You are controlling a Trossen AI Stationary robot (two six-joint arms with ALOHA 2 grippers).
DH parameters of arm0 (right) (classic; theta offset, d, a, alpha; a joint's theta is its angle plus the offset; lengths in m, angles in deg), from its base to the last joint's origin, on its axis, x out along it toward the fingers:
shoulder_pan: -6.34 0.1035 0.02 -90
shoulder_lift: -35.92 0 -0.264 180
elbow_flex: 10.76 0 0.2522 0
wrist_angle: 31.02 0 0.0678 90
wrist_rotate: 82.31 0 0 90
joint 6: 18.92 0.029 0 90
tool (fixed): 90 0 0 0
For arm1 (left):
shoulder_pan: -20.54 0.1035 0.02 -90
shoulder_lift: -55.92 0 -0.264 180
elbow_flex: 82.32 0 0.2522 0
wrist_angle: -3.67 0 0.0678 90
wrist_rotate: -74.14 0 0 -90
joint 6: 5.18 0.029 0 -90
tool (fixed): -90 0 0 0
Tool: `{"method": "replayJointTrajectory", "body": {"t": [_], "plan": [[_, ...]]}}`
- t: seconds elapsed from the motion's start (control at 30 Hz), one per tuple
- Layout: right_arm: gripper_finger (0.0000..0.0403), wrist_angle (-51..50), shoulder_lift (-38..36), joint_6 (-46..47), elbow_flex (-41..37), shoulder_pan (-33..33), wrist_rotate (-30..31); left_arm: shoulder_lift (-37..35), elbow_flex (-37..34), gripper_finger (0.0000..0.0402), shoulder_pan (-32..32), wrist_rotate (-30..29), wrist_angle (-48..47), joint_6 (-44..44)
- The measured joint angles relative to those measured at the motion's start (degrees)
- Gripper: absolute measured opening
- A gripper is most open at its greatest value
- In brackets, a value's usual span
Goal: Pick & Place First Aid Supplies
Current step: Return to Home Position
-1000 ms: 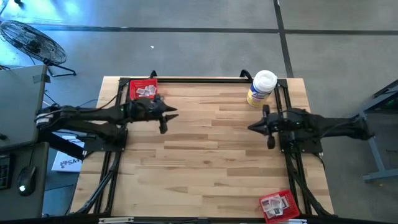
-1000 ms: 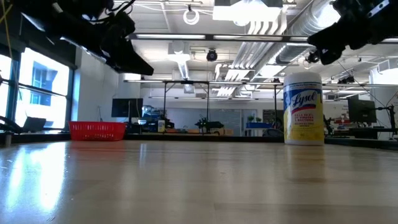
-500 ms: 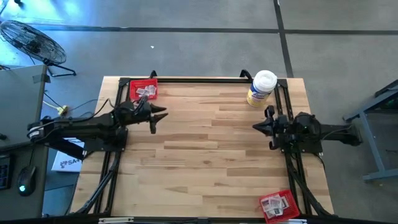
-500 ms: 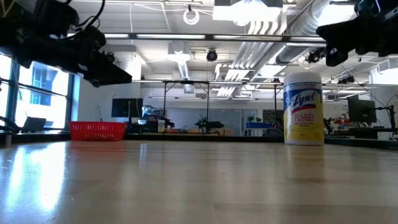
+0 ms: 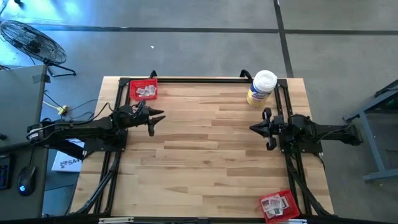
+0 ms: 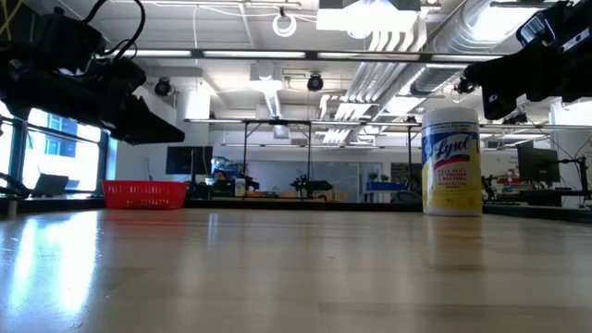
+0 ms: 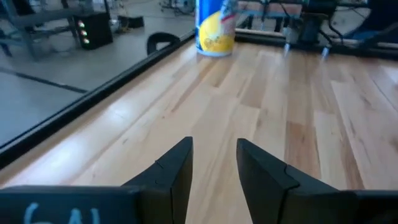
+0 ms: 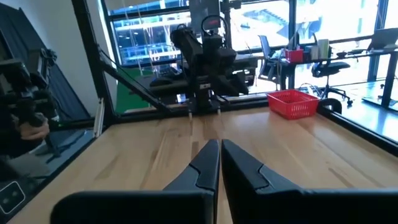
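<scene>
Small white-and-grey packets (image 5: 145, 92) lie in a red tray (image 5: 132, 93) at the table's far left corner. More packets (image 5: 272, 204) lie in a second red tray (image 5: 290, 200) at the near right edge. My left gripper (image 5: 158, 118) hovers above the wood just near-right of the far tray, open and empty; its wrist view shows the gripper (image 7: 212, 152) with a gap between the fingertips. My right gripper (image 5: 254, 128) hangs over the right half of the table, near side of the tub, shut and empty (image 8: 219, 148).
A white-lidded, yellow-labelled tub (image 5: 262, 88) stands upright at the far right of the table, seen also in the low view (image 6: 451, 162). A black frame (image 5: 199, 78) runs along the table's edges. The broad wooden middle (image 5: 208, 143) lies between the two arms.
My left gripper has drawn back toward the table's left edge and sunk lower, away from the middle of the table. My right gripper has stayed about where it was. Trays, packets and tub have stayed put.
</scene>
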Motion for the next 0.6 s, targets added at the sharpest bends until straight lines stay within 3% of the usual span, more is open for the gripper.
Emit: {"method": "replayJointTrajectory", "body": {"t": [0.2, 0.4, 0.6], "plan": [[0.0012, -0.2, 0.2, 0.0, 0.0, 0.0, 0.0, -5.5, -0.1, 0.0084, 0.0, 11.1, 5.0, -0.2], [0.0012, -0.5, 0.2, 0.0, 0.0, 0.0, 0.0, -13.2, -0.1, 0.0008, 0.0, 2.8, -8.6, -2.2], [0.0012, -0.5, 0.2, 0.0, 0.0, 0.0, -0.1, -29.0, -0.2, 0.0004, -2.2, 0.9, -16.4, -4.1]]}}
